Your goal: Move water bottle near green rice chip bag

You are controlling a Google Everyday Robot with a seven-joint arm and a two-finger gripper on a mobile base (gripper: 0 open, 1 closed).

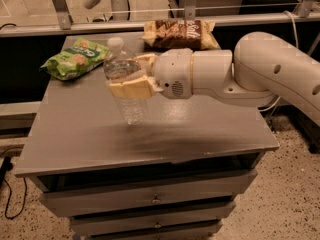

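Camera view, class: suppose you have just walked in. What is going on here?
A robot arm is handling the water bottle. Its gripper reaches in from the picture's right, jaws shut on the bottle's middle, holding it upright and, it seems, just above the grey cabinet top. The green rice chip bag lies at the back left corner, apart from the bottle. A brown chip bag lies at the back edge. The bottle is not yet set down.
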